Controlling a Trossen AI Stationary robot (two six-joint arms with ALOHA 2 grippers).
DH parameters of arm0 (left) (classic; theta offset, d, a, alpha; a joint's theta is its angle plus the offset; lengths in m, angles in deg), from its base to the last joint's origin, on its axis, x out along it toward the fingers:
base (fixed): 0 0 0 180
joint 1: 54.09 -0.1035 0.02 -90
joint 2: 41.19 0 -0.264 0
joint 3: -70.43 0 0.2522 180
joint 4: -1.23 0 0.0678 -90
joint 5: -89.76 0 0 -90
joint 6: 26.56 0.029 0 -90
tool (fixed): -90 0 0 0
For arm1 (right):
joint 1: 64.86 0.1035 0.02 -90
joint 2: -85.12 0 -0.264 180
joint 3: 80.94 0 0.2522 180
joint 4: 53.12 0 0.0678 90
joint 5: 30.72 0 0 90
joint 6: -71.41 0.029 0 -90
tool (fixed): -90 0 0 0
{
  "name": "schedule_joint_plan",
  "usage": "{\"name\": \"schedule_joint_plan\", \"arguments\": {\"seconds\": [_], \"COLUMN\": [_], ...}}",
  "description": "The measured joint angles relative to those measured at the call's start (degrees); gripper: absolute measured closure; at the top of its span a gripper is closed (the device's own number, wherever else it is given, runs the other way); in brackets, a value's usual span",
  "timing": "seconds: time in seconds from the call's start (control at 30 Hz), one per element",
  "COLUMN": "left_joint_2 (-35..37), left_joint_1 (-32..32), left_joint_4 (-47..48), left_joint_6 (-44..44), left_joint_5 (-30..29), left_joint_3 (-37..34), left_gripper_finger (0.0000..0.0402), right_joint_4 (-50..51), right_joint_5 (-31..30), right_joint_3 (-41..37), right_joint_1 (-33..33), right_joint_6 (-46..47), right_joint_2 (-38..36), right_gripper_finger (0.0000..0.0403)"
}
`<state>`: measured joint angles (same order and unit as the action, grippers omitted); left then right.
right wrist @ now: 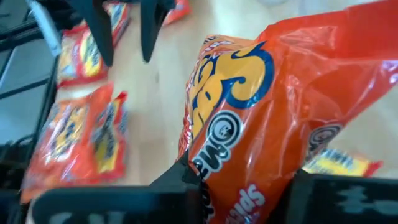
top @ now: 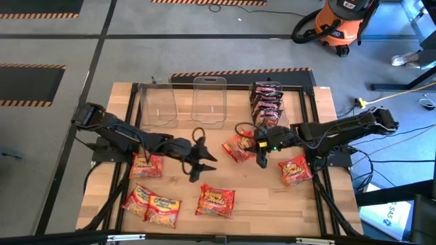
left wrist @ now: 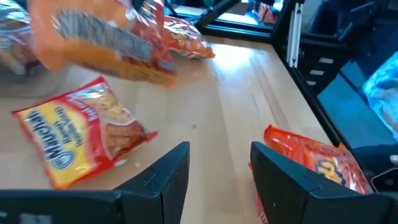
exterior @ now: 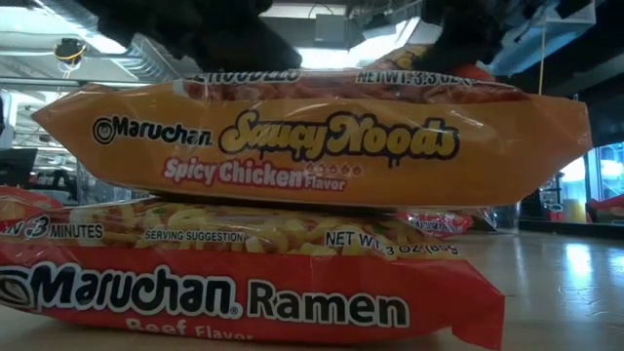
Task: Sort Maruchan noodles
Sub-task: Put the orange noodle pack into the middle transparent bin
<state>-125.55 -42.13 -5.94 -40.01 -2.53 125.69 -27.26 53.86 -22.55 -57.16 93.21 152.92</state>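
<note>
A red Maruchan Ramen packet [exterior: 244, 292] lies nearest in the low view, an orange Saucy Noods packet [exterior: 312, 141] stacked on it. From above, my right end effector [top: 261, 160] pinches an orange packet [top: 240, 148] mid-bench [top: 272, 204]; my left end effector [top: 202, 165] hangs spread nearby. Dark packets [top: 267, 102] fill one bin.

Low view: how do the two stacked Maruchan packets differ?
The upper packet is orange-yellow and reads Saucy Noods, Spicy Chicken Flavor; the lower packet is red and reads Ramen, Beef Flavor. The upper one rests on top of the lower one, which lies lowest in the view. Both lie flat and carry the Maruchan name.
</note>
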Motion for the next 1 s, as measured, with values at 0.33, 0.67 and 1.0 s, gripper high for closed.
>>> {"name": "schedule_joint_plan", "arguments": {"seconds": [0.33, 0.67, 1.0], "left_joint_2": [6.3, 6.32, 6.32], "left_joint_1": [-2.79, -8.28, -8.69], "left_joint_4": [-4.3, -5.62, -5.25], "left_joint_6": [0.31, 0.49, 0.48], "left_joint_5": [0.11, -0.21, -0.17], "left_joint_3": [-10.16, -10.93, -10.92], "left_gripper_finger": [0.0237, 0.0237, 0.0237], "right_joint_4": [0.32, 12.12, 17.63], "right_joint_5": [0.16, 1.51, 5.15], "right_joint_3": [7.45, 25.98, 48.72], "right_joint_1": [-10.42, -23.06, -32.26], "right_joint_6": [-12.55, -28.09, -45.29], "right_joint_2": [0.14, 11.12, 31.74], "right_gripper_finger": [0.0352, 0.0352, 0.0352]}}
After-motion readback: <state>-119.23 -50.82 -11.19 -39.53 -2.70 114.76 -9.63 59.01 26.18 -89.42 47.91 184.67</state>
